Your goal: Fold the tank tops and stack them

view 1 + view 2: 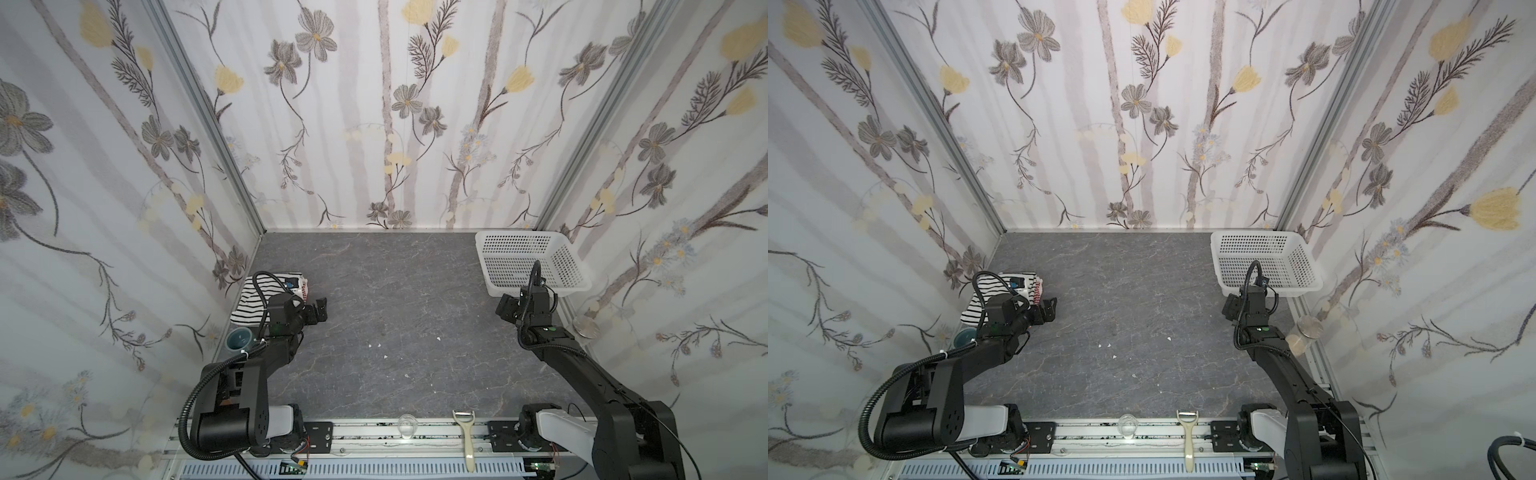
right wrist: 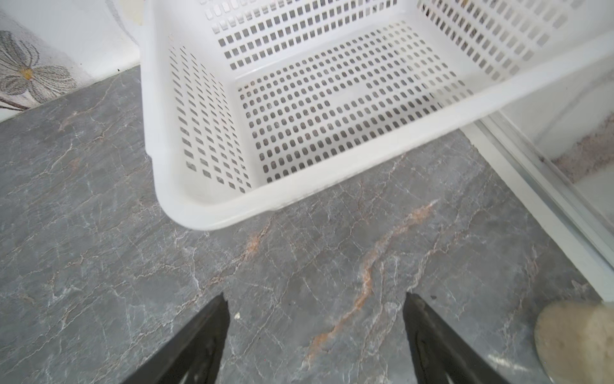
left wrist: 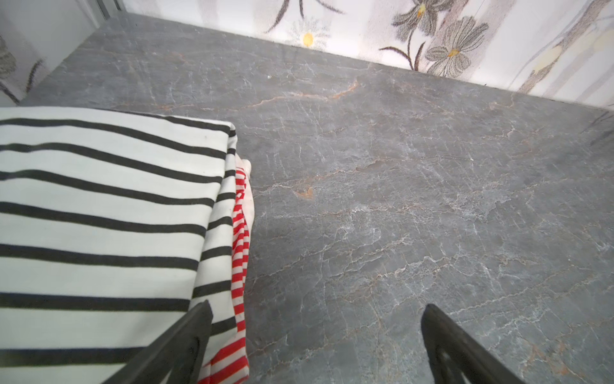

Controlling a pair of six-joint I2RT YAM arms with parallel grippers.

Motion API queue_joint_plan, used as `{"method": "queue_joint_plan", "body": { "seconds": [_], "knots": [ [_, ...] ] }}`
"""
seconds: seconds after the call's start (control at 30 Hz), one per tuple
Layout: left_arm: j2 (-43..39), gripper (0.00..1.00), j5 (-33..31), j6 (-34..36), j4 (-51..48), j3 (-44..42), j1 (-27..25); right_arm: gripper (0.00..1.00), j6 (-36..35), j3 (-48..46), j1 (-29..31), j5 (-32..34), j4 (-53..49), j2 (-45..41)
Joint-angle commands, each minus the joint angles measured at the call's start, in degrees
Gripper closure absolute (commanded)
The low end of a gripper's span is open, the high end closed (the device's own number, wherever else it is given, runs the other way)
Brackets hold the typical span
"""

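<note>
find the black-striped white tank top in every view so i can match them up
Top view: black-striped tank top against the left wall, just left of the left gripper.
Top view: likewise against the left wall.
Left wrist: close up, filling much of the picture, beside the open left gripper.
Right wrist: not in it.
Shared landmark: the red-and-white tank top, its edge peeking from beneath it.

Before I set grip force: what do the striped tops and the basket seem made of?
Black-striped top: soft matte knit, probably jersey; its fold edge is rounded. Red-striped top: similar soft knit, crumpled underneath. Basket: smooth moulded white plastic, probably; perforated walls.
</note>
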Motion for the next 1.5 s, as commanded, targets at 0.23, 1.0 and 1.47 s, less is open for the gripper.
{"method": "queue_joint_plan", "body": {
  "seconds": [0.23, 1.0, 1.47],
  "knots": [
    [5.08, 0.00, -3.65, 4.59, 21.44, -2.09, -3.75, 0.18, -12.43, 2.41, -0.47, 2.57, 19.18, 10.15],
    [8.44, 0.00, -6.79, 3.22, 35.98, -6.26, -6.06, 0.19, -20.39, -11.97, -2.62, -8.88, 58.40, 10.88],
    [13.71, 0.00, -8.75, 2.18, 51.62, -11.93, -5.77, 0.13, -20.49, -20.09, -3.39, -11.32, 74.37, 12.17]
  ]
}}
